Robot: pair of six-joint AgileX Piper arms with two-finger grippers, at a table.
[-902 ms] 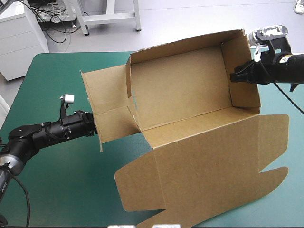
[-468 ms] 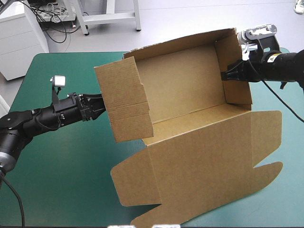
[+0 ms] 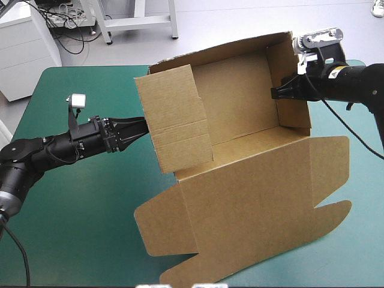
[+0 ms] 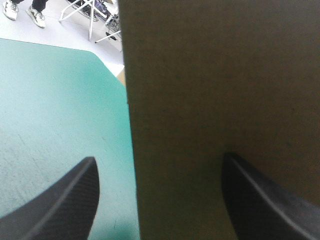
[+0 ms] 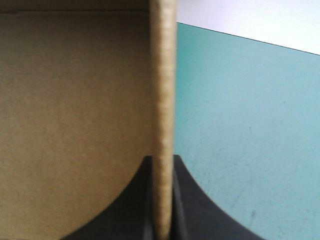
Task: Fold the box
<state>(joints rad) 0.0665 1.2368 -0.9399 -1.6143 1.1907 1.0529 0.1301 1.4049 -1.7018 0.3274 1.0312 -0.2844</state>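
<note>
box: the brown box stood on the far right part of the teal-green surface as a tray with its walls raised, tipped so that its opening faced the high camera.
lid: the lid lay spread out toward the surface's near edge, its rounded tabs at the outer corners.
left end flap: the left end flap stood folded across the tray's left end, its outer face toward the left arm.
left hand: the left hand was released, its black fingers spread apart and grasping nothing; the flap's outer face was right ahead of them.
right hand: the right hand was clenched on the box's right end wall, the board's edge pinched between its fingers.
</note>
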